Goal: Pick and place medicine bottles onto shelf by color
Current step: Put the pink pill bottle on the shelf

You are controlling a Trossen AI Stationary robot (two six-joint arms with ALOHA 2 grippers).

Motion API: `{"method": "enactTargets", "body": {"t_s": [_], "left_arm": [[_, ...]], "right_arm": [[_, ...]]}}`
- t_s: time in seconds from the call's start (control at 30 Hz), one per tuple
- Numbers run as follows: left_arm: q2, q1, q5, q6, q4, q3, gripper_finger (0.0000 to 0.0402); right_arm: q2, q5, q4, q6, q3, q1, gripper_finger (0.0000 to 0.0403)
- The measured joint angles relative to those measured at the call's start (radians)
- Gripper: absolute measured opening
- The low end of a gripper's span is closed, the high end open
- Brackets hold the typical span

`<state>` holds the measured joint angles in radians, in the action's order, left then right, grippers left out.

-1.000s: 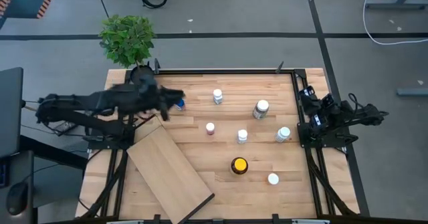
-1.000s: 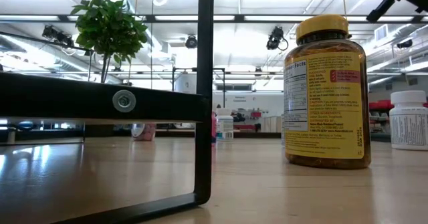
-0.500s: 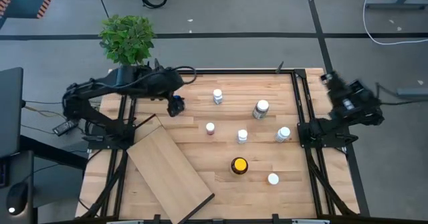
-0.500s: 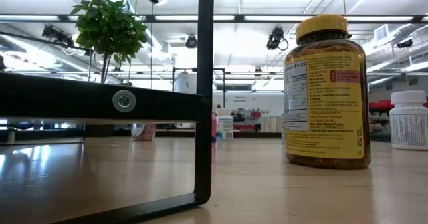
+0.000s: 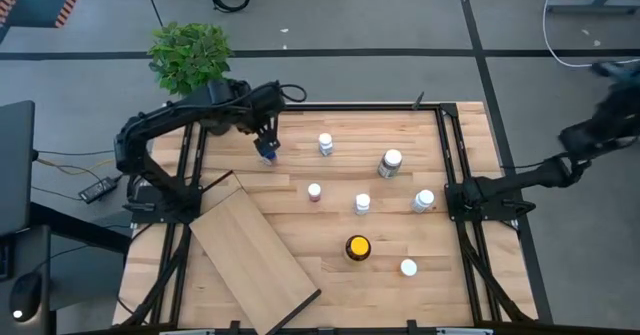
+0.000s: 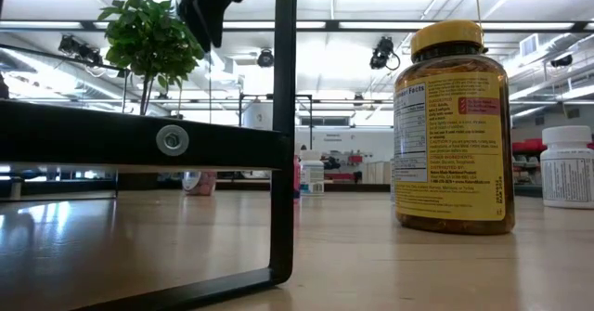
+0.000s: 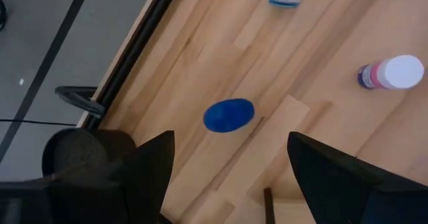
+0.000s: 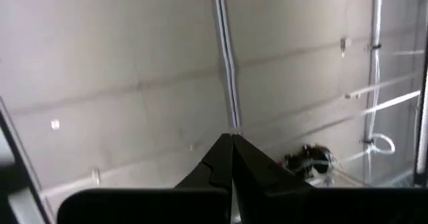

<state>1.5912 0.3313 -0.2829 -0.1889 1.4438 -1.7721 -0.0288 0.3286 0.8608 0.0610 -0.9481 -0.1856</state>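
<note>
Left end effector (image 7: 227,164) hovering wide-jawed above blue-capped bottle (image 7: 229,114) standing on worktop (image 5: 340,135) near plant (image 5: 190,57), shelf (image 5: 255,248) lying apart; right end effector (image 8: 231,158) pinched closed off-worktop.

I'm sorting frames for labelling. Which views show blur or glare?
High view: right arm smeared by motion, table things sharp. Low view: amber bottle crisp, ceiling lights glaring, near shelf edge soft. Left wrist view: blue cap sharp, own fingers soft.
</note>
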Motion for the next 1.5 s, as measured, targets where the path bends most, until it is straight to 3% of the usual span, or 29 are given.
{"method": "enactTargets", "body": {"t_s": [0.5,0.97,1.07,1.2,1.27,1.33,1.5], "left_arm": [[0.006,0.04,0.001,-0.015,-0.047,0.001,0.0295],[0.006,0.005,0.046,-0.088,0.002,0.001,0.0295],[0.015,0.011,0.046,-0.087,0.003,0.001,0.0295],[0.052,0.029,0.046,-0.055,-0.007,0.001,0.0295],[0.082,0.035,0.069,-0.017,-0.005,0.001,0.0295],[0.115,0.039,0.095,0.012,0.007,0.001,0.0295],[0.177,0.039,0.104,0.132,0.018,0.001,0.0295]], "right_arm": [[0.0,0.0,0.0,-0.012,-0.551,0.0,0.0009],[0.0,-0.005,-0.009,-0.001,-0.753,-0.001,0.0009],[0.004,0.04,-0.214,0.2,-0.789,0.0,0.0009],[-0.001,0.25,-0.83,0.455,-0.78,-0.002,0.0009],[-0.004,0.307,-1.091,0.403,-0.74,-0.014,0.0009],[-0.004,0.289,-1.219,0.267,-0.671,-0.025,0.0009],[-0.004,0.162,-1.198,0.02,-0.437,-0.035,0.0009]]}}
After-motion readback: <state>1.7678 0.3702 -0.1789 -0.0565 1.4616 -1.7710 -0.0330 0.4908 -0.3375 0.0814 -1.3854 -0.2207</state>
